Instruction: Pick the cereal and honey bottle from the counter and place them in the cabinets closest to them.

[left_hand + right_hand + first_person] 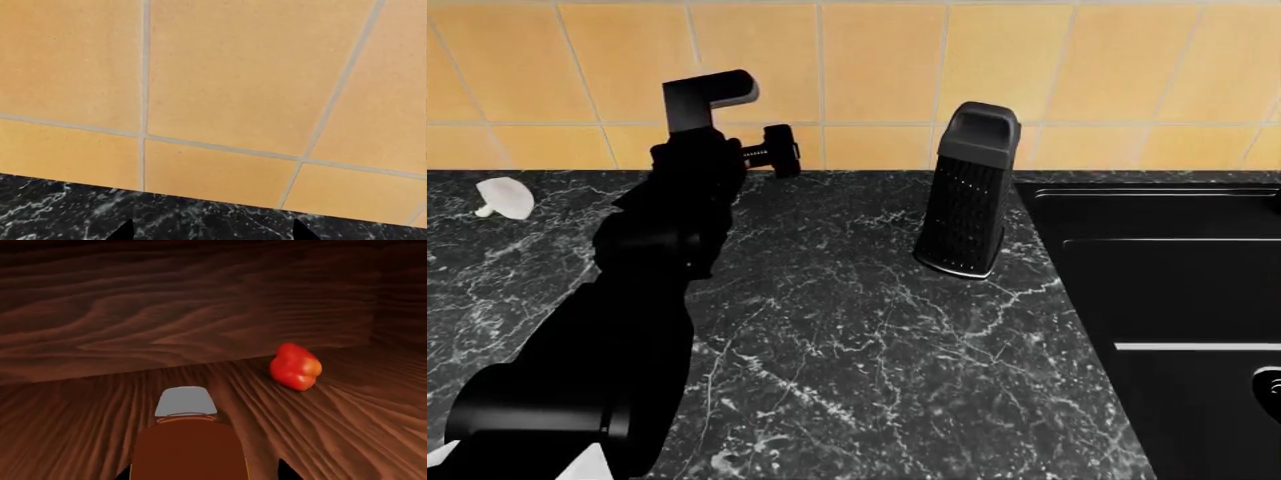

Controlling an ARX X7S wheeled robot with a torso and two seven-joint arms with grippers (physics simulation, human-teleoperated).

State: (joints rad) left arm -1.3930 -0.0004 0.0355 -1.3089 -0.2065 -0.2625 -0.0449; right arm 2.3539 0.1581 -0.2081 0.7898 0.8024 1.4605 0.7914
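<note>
Closest to the right wrist camera, the small amber-brown honey bottle with its round white cap is seen between the dark fingertips of the right gripper, which appear closed on its body. Its long axis is pointed away from the camera, cap foremost, deeper into a dark wooden cabinet. The bottle is therefore judged to be already inside the cabinet, low over the wooden floor; whether it rests on that floor cannot be told. A glossy red bell pepper is seen well apart from the cap and off the line ahead, so nothing is found in the way of setting the bottle down.

On the head view, the black left gripper is held over the black white-veined marble counter, near the orange tiled wall; its fingers are spread apart and nothing is gripped. A tall black perforated grater and a small white mushroom-like piece are also seen. The cereal is shown in no view.
</note>
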